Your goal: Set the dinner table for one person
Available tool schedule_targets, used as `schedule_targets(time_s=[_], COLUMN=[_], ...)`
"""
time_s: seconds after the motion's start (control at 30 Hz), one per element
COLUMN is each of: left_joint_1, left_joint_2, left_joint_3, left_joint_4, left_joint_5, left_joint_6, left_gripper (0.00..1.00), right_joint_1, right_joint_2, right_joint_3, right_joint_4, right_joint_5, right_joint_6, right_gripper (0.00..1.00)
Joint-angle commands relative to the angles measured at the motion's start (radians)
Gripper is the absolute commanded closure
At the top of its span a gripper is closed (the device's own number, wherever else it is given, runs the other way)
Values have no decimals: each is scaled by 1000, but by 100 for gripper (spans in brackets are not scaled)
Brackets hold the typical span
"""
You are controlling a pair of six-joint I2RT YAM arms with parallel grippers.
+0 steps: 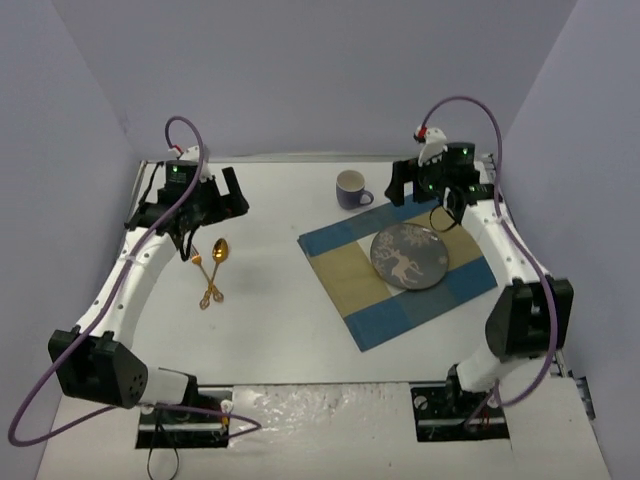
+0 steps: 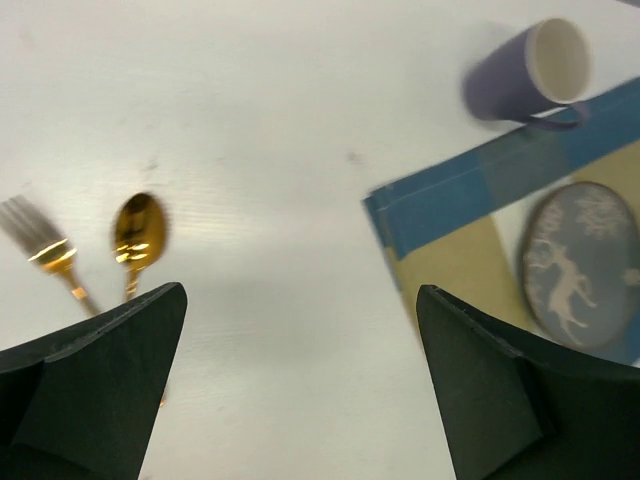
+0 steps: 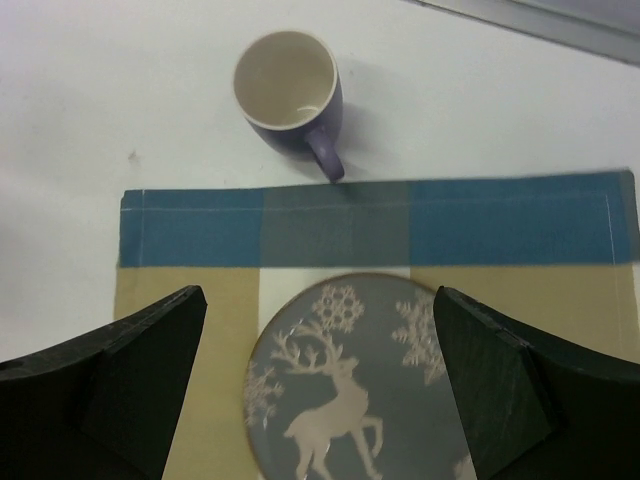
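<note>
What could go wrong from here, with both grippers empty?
1. The fork and spoon lie close together, handle ends converging; grabbing one may drag the other.
2. The mug stands right at the placemat edge; the open right gripper above the plate could knock it.
3. Sliding fork or spoon onto the placemat may bunch it up.

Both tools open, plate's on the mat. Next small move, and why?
Probably lower the left tool onto the spoon. It hovers open and empty close by, and the spoon and fork lie on the bare dinner table, left of the placemat where the plate already sits.
</note>
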Motion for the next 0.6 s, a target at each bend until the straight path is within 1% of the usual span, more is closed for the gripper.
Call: schedule_targets(time_s=[0.0, 0.1, 0.17, 0.3, 0.43, 0.57], left_joint_1=[41, 46, 61, 90, 112, 115], left_joint_2=[-65, -87, -95, -94, -99, -80], left_joint_3=[-48, -105, -141, -150, -162, -160], left_joint_4=[-60, -31, 4, 2, 8, 0], left_joint_5=[-52, -141, -174, -182, -181, -174], left_joint_6=[146, 150, 146, 140, 133, 132], left_gripper=[3, 3, 3, 3, 3, 3], right_joint_1=[21, 27, 31, 41, 51, 63], right_joint_2=[142, 237, 315, 414, 498, 574], right_joint_3=[154, 245, 305, 396, 459, 508], right_joint_4=[51, 35, -18, -78, -94, -96], right_joint_5=[-136, -149, -170, -173, -169, -193], right_joint_6=[-221, -296, -346, -437, -463, -470], right_gripper=[6, 7, 8, 9, 12, 17])
